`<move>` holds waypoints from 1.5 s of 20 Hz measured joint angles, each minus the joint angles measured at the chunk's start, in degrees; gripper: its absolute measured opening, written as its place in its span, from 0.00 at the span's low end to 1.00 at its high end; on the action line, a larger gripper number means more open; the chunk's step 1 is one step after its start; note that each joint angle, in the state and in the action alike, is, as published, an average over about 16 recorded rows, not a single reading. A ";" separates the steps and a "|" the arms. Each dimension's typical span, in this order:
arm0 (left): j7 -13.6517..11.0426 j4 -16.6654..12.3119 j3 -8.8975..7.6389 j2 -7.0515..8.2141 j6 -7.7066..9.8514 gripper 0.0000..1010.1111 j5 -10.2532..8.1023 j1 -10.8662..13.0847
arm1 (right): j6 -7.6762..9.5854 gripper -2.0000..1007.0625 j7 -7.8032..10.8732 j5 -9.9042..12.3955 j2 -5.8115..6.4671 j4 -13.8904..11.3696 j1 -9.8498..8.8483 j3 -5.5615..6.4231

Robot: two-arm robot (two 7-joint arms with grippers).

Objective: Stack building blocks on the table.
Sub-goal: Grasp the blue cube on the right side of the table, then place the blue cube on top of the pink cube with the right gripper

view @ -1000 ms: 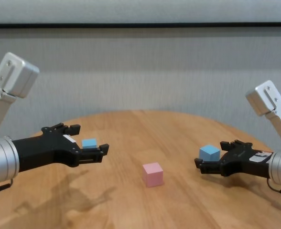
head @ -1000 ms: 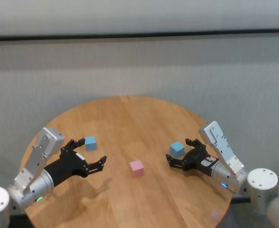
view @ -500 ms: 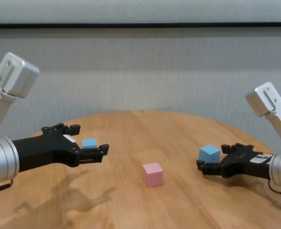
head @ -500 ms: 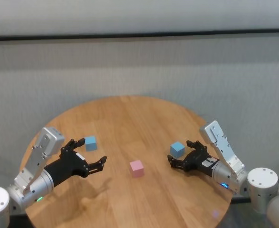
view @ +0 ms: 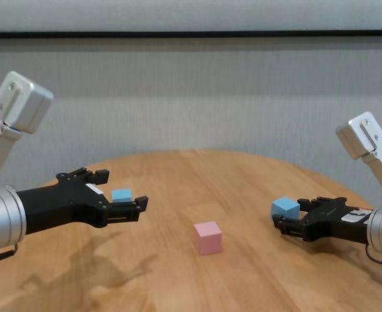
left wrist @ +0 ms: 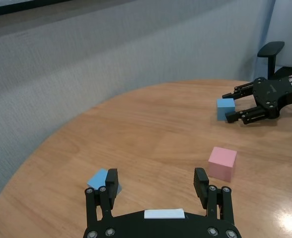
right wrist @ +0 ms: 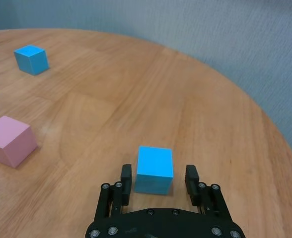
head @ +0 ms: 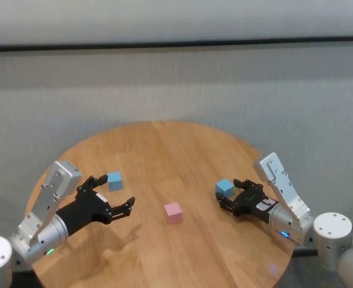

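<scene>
Nearest the robot, the left gripper (view: 116, 195) is hovering low over the left side of the round wooden desk (head: 164, 144), its black fingers spread wide with nothing between them. In the left wrist view one fingertip (left wrist: 111, 177) is standing just in front of the left blue block (left wrist: 103, 179), which is lying flat on the desk beyond the gripper and apart from it.

On the other side, the right gripper (head: 229, 195) is reaching in low over the right part of the desk. Its fingers are sitting on either side of the right blue block (right wrist: 155, 169), partly drawn in around it; the right wrist view is showing slim gaps between the pads and the block's sides, so I cannot tell whether they are touching it. That block is resting on the desk surface.

Between the two arms, a little toward the near edge, the pink block (head: 173, 212) is sitting alone on the wood, well apart from both blue ones.

No block is sitting on another.
</scene>
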 joint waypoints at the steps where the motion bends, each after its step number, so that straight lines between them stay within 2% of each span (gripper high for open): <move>1: 0.00 0.00 0.00 0.00 0.00 0.99 0.00 0.00 | -0.07 0.65 -0.01 -0.01 0.00 -0.01 -0.02 0.05; 9: 0.00 0.00 0.00 0.00 0.00 0.99 0.00 0.00 | -0.49 0.44 -0.05 -0.01 0.11 -0.59 -0.38 0.46; 13: 0.00 0.00 0.00 0.00 0.00 0.99 0.00 0.00 | 0.21 0.39 0.21 0.38 0.58 -3.27 -1.52 0.81; 17: 0.00 0.00 0.00 0.00 0.00 0.99 0.00 0.00 | 1.51 0.37 0.97 1.20 1.36 -8.01 -3.43 1.15; 22: 0.00 0.00 0.00 0.00 0.00 0.99 0.00 0.00 | 3.78 0.37 2.83 2.91 2.56 -16.47 -6.87 1.24; 26: 0.00 0.00 0.00 0.00 0.00 0.99 0.00 0.00 | 5.58 0.37 4.68 4.42 3.30 -22.91 -9.55 0.75; 30: 0.00 0.00 0.00 0.00 0.00 0.99 0.00 0.00 | 6.69 0.37 6.21 5.53 3.44 -27.03 -11.36 -0.30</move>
